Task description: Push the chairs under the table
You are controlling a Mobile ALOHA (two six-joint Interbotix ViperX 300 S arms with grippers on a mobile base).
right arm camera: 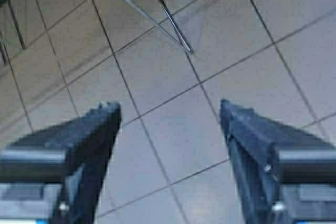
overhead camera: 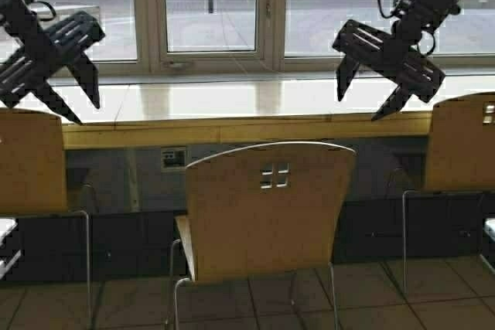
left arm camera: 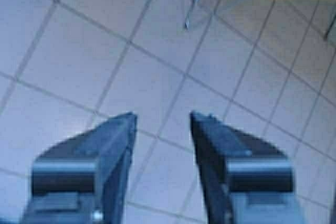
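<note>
Window wall behind the table (overhead camera: 232,102); tiled floor (left arm camera: 131,72) fills most of both wrist views. Middle chair (overhead camera: 267,206) sits lower centre, pulled out, flanked by side chairs. Left gripper (overhead camera: 81,106) upper left, right gripper (overhead camera: 363,106) upper right, both spread, empty, above it

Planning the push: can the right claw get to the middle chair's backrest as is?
Probably yes. The right claw hangs open above the floor, up and to the right of the middle chair. Nothing stands between it and the backrest; it must come down, left and forward.
</note>
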